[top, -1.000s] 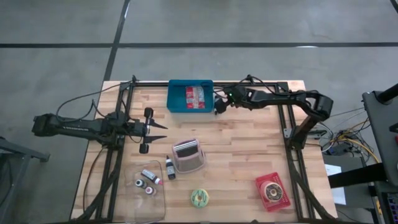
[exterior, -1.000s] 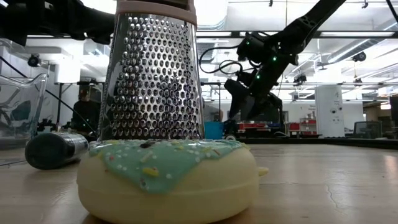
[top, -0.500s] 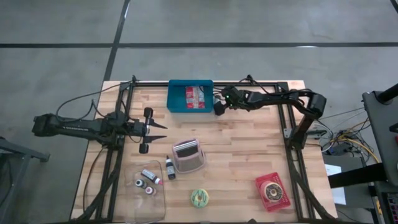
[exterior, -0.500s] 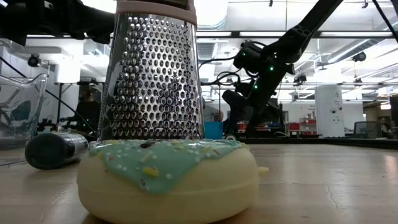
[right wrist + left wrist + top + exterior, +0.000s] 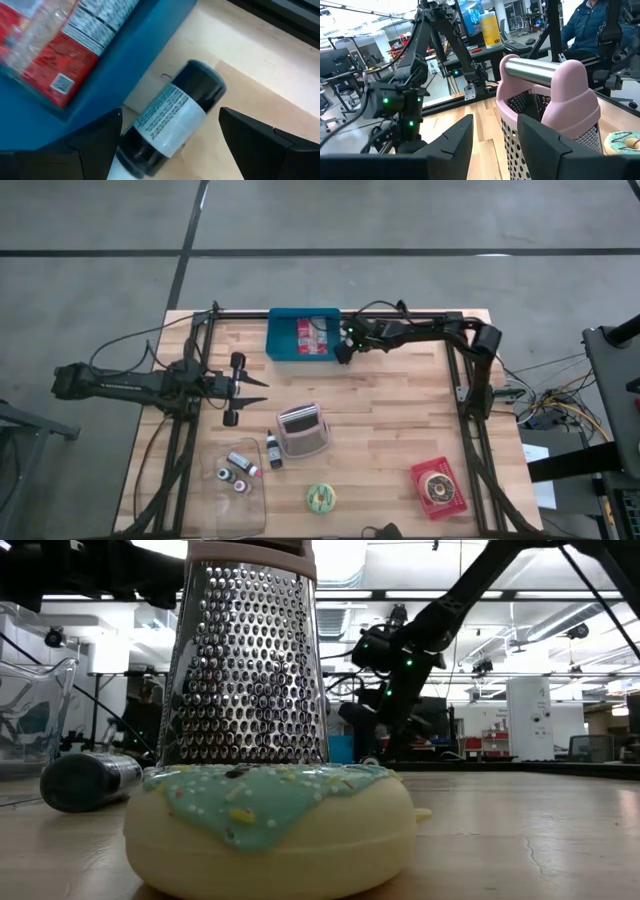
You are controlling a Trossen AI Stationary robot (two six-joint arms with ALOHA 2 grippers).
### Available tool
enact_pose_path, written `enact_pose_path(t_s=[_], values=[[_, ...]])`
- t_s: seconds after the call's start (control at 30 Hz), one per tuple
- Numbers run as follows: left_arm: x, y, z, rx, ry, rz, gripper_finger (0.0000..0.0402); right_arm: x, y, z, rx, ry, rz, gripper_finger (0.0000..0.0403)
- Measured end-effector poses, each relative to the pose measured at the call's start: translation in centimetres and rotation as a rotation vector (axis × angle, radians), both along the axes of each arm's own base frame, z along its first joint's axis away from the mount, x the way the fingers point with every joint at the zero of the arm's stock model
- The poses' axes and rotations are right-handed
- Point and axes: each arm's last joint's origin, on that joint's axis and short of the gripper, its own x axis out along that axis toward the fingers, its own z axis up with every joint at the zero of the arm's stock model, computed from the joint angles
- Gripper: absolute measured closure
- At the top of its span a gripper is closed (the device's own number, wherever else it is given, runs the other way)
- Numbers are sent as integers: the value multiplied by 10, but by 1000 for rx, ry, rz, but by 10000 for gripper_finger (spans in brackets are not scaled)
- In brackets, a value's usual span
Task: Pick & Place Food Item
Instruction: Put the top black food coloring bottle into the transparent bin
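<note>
A dark bottle with a white label [image 5: 172,117] lies on its side on the wooden table, right beside the blue bin's [image 5: 290,352] right wall. The bin holds a red and white packet [image 5: 55,55]. My right gripper [image 5: 170,150] is open, low over the bottle, one finger on either side of it and apart from it; it also shows in the high view [image 5: 345,351] at the bin's right edge. My left gripper [image 5: 255,388] waits open and empty at the table's left.
A pink-handled metal grater [image 5: 302,430] stands mid-table. Nearer the front are a teal-frosted donut [image 5: 321,498], a donut in a red tray [image 5: 437,488], a small dark bottle [image 5: 273,450] and a clear container [image 5: 235,476] with small bottles. A person [image 5: 592,20] sits beyond the table.
My right gripper has gone toward the table's left edge, closing in on the blue bin's right wall, as the right arm has folded in along the far side. The left arm has kept still.
</note>
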Motion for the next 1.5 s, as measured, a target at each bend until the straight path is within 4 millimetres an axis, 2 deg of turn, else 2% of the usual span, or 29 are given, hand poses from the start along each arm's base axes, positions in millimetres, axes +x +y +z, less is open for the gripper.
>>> enact_pose_path(t_s=[0.17, 0.3, 0.5, 0.77, 0.87, 1.2, 1.5], values=[[-1, 0, 1, 0, -4, 1, 245, 10, -5, -4, 6, 25, 12, 79], [0, 0, 0, 0, 0, 1, 245, 11, -6, -13, 28, 72, 26, 100], [-1, 0, -1, 0, 6, 1, 245, 11, -4, -17, 22, 99, 40, 166], [0, 0, -1, 0, 7, 1, 245, 11, 2, -8, 4, 108, 99, 266], [0, 0, -1, 0, 7, 1, 245, 11, 4, -4, -8, 107, 116, 289], [-1, 0, -2, 0, 20, 4, 245, 12, 12, 9, -102, 136, 114, 296], [-1, 0, -3, 5, 30, 8, 245, 10, 25, 48, -234, 86, 133, 296]])
